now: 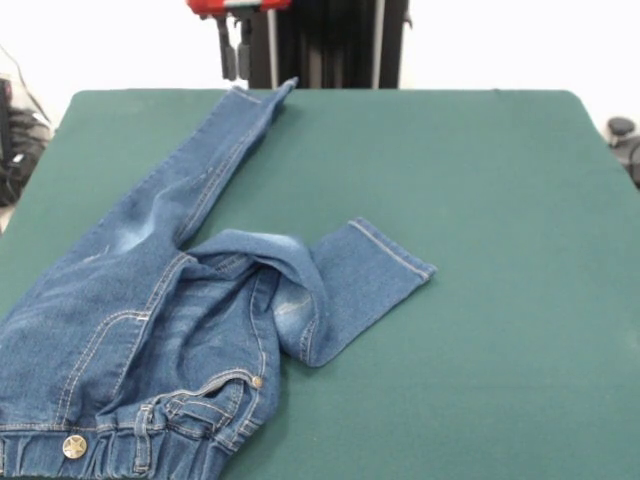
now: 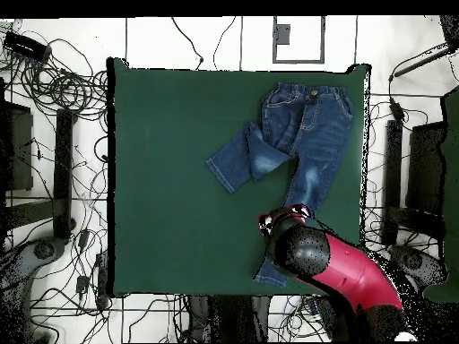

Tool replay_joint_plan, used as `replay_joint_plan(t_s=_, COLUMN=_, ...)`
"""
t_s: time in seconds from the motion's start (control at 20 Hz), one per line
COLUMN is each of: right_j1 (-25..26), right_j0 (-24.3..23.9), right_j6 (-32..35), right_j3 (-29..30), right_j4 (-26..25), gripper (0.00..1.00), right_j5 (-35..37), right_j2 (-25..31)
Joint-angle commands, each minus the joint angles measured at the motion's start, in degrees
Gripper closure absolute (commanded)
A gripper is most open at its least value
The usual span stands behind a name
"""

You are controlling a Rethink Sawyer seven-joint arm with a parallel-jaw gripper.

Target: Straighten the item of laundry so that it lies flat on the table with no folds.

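we find the jeans (image 1: 150, 320) on the left part of the table (image 1: 500, 200) in the front view, with the waistband (image 1: 100, 445) at the near edge of the picture. one leg (image 1: 200, 170) runs out nearly straight to the far edge, where its hem (image 1: 265, 95) lies just below the gripper (image 1: 238, 45). the other leg (image 1: 350, 285) is folded across at the thigh and points sideways, with its cuff (image 1: 392, 250) resting flat on the green cover.

the gripper shows only at the top edge of the front view. in the overhead view the arm (image 2: 332, 264) covers it. we cannot tell whether the fingers are spread or pressed together, and we see nothing held between them.

handling, as we judge it:
- the denim is soft and limp. it will drape and bunch when lifted, not hold a shape.
- it appears light for its area, and the felt-like cover will likely drag on it. a pull may move one part only.
- it is not fragile. a firm pinch is acceptable.

where to take hold, as we judge it:
- take the cuff of the folded leg, at its hemmed edge. the doubled seam gives a thicker, surer bite.
- avoid the fold ridge (image 1: 265, 250) at the thigh. a grip there may catch both layers.
- the metal button (image 1: 74, 446) is hard and offers no purchase.
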Motion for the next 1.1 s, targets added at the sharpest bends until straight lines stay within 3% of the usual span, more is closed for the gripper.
replay_joint_plan(t_s=0.05, right_j1=10.99, right_j0=4.99, right_j6=21.38, right_j3=-6.55, right_j4=6.99, gripper=1.00, right_j5=-5.83, right_j2=0.34)
replay_joint_plan(t_s=0.25, right_j1=16.69, right_j0=6.11, right_j6=20.52, right_j3=-9.48, right_j4=6.74, gripper=1.00, right_j5=-8.59, right_j2=0.75)
replay_joint_plan(t_s=0.4, right_j1=17.94, right_j0=4.10, right_j6=20.41, right_j3=-9.37, right_j4=7.20, gripper=1.00, right_j5=-11.32, right_j2=4.27)
replay_joint_plan(t_s=0.6, right_j1=18.98, right_j0=4.78, right_j6=17.38, right_j3=-11.94, right_j4=5.31, gripper=1.00, right_j5=-9.65, right_j2=4.36)
replay_joint_plan(t_s=0.8, right_j1=19.75, right_j0=5.34, right_j6=18.47, right_j3=-13.56, right_j4=5.96, gripper=1.00, right_j5=-11.20, right_j2=4.20)
replay_joint_plan(t_s=0.85, right_j1=19.82, right_j0=5.37, right_j6=18.66, right_j3=-13.82, right_j4=6.02, gripper=0.00, right_j5=-11.11, right_j2=4.44)
replay_joint_plan(t_s=1.1, right_j1=19.21, right_j0=8.90, right_j6=19.12, right_j3=-16.04, right_j4=6.88, gripper=0.00, right_j5=-6.09, right_j2=0.75)
